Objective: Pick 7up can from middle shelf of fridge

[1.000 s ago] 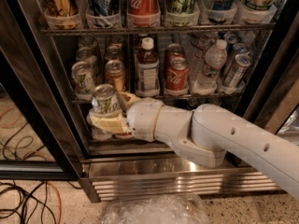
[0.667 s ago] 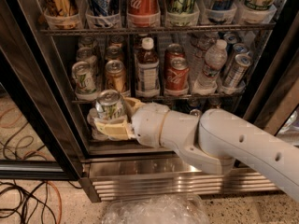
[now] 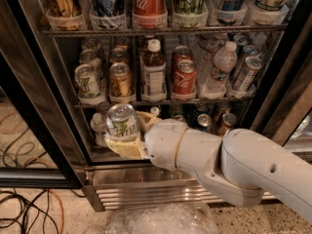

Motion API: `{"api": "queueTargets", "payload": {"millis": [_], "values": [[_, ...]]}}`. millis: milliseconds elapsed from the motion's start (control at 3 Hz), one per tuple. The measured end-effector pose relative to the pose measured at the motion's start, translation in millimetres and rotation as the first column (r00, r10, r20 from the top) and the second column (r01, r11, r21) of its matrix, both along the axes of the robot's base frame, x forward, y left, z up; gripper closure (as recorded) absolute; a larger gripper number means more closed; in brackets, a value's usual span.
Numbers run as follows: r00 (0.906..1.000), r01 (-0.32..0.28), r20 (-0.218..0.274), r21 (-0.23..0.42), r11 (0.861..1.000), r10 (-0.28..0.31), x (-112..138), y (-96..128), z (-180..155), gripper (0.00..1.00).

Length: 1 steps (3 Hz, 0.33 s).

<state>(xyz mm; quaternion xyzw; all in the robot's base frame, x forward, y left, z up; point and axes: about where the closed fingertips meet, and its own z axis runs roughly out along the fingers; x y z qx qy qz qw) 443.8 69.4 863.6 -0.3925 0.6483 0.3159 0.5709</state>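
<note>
My gripper is shut on the 7up can, a silver-white can with green lettering and a plain silver top. I hold it upright in front of the fridge, just below and out from the middle shelf. The cream fingers wrap the can's lower half. Another 7up can stands at the left of the middle shelf, next to a gold-brown can.
The middle shelf also holds a dark bottle, red Coca-Cola cans, a clear water bottle and leaning cans. The dark door frame stands left. Cables lie on the floor; crinkled plastic sits below.
My gripper has drawn the 7up can further out from the fridge and slightly right, toward the camera. The can stays gripped and upright.
</note>
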Motion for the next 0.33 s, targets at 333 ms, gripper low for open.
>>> {"api": "queueTargets", "payload": {"millis": [333], "values": [[1.0000, 0.010, 0.001, -0.002, 1.000, -0.010, 0.1, -4.0, 0.2, 1.00]]}}
